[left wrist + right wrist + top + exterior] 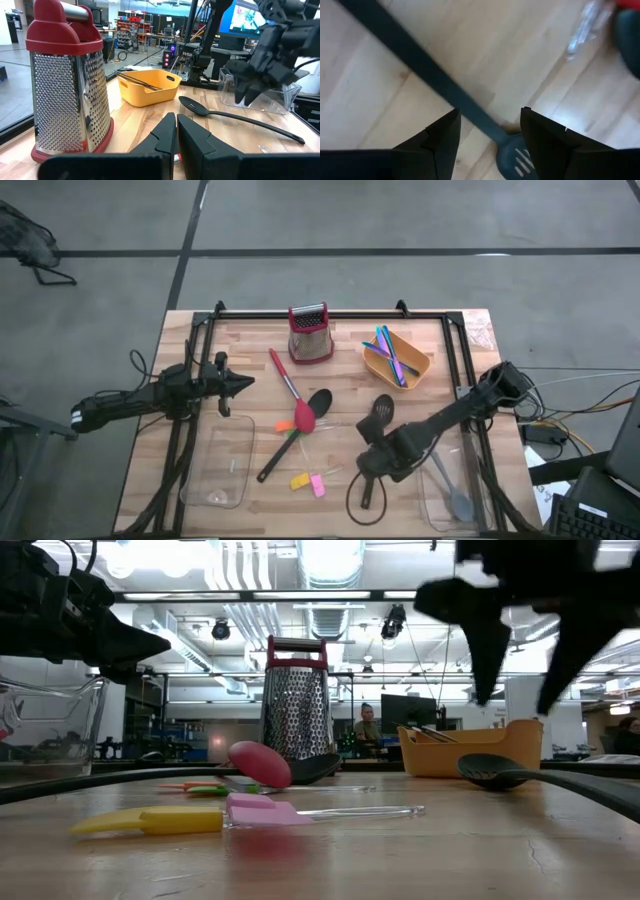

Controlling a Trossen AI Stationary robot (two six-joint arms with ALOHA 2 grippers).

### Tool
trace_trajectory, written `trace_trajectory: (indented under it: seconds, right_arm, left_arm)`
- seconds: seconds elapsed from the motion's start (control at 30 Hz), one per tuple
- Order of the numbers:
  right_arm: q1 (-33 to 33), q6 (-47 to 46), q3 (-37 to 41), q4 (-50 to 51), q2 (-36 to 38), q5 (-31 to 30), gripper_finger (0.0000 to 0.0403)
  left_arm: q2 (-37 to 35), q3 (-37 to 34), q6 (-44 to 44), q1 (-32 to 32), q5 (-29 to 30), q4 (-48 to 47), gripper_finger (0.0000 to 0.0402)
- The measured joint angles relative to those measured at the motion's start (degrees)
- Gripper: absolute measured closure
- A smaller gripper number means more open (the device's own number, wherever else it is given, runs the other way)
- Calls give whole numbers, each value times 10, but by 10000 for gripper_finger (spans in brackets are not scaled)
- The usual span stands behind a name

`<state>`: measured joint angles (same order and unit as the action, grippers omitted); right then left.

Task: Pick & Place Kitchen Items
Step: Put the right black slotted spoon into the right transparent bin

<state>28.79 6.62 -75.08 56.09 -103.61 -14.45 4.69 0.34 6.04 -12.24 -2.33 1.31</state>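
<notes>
The left gripper (243,383) hangs near the table's left side with its fingers (167,131) pressed together on nothing, pointing toward the table's middle. Just below it in the high view lies a clear container (220,463). Ahead of its tip stands the red box grater (310,332), upright at the far edge.

Past that tip lies the red-headed spoon (293,394), its long axis running diagonally from the far left, near the grater, down to its red head near the middle. Crossing beside that head is a long black spoon (296,433), bowl toward the far right, handle slanting to the near left. Small orange and green pieces (287,427) sit against it, and a yellow piece (299,479) and a pink piece (317,485) lie close together nearer the front edge.

The right gripper (373,461) hovers over the slotted black spoon (376,442), jaws spread wide, one finger on each side of the handle and not clasping it. This spoon lies flat on the wood, slotted head toward the far side, handle toward the front edge. Beyond its head sits the orange bowl (397,360) holding the blue, purple and green sticks (389,351), which point roughly from far to near. To the gripper's right lies a second clear container (446,492).
</notes>
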Motion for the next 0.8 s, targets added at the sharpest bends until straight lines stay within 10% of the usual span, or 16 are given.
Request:
trace_trajectory:
  seconds: [0.8]
  right_arm:
    - [-15,120,130,-157,-9,-3,251]
  left_arm:
    - [0,0,0,0,0,0,378]
